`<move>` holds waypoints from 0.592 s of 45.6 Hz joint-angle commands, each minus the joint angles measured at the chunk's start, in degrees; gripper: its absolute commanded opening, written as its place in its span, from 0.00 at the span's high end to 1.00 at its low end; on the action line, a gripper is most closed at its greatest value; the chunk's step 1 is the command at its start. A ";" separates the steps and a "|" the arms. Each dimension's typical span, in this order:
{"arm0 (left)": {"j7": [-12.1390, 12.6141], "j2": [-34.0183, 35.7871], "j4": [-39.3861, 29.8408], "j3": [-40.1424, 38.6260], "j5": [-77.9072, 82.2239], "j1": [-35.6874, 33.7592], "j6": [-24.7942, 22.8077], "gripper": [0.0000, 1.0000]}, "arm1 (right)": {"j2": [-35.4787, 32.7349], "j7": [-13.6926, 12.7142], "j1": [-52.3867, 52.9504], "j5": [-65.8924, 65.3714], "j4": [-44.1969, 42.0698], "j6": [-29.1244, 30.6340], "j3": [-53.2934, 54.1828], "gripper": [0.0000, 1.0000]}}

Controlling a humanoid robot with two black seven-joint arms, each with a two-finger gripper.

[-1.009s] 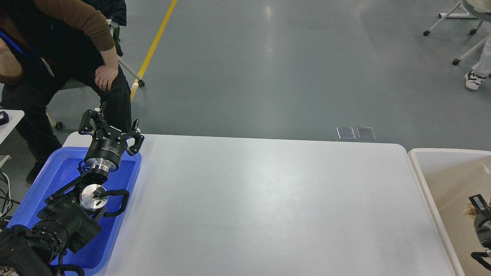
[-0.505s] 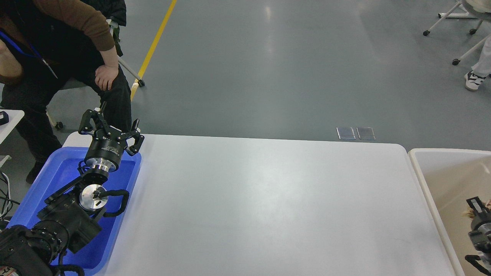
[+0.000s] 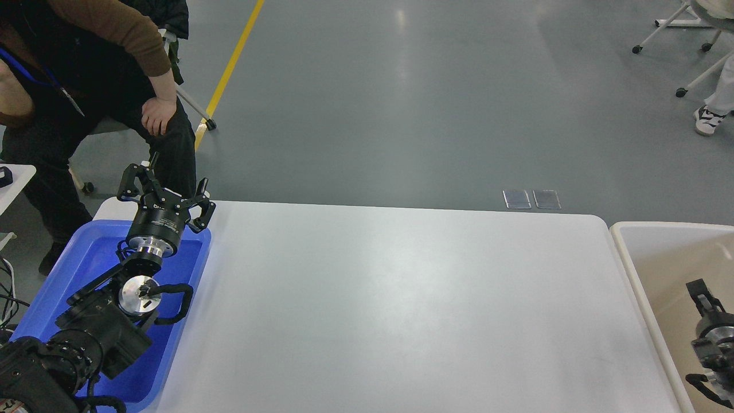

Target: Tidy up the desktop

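The white desktop [image 3: 401, 298] fills the middle of the head view and nothing lies on it. My left gripper [image 3: 165, 184] is open and empty, held above the far end of the blue tray [image 3: 63, 269] at the desktop's left edge. My right gripper [image 3: 704, 295] shows at the right edge of the view, inside the beige bin [image 3: 631, 232]. It is dark and partly cut off, so its fingers cannot be told apart.
A seated person [image 3: 86, 69] in dark clothes is just beyond the table's far left corner. A small white table [image 3: 14, 175] is at the left edge. Chair legs on castors [image 3: 682, 92] and a foot stand at the far right.
My right gripper has moved a little to the left and up inside the bin, and the small tan thing seen beside it no longer shows. The left arm has not moved.
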 commanded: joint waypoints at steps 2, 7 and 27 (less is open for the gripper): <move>0.00 0.00 0.00 0.00 0.01 0.00 0.00 0.00 | -0.69 0.00 5.80 0.96 -0.17 -0.05 1.03 0.01; 0.00 0.00 0.00 0.00 0.01 0.00 0.00 0.00 | -3.58 0.00 9.59 6.22 0.26 0.83 1.11 0.01; 0.00 0.00 0.00 0.00 -0.08 0.00 0.00 0.00 | -27.49 0.53 24.35 18.89 31.70 5.40 13.41 0.00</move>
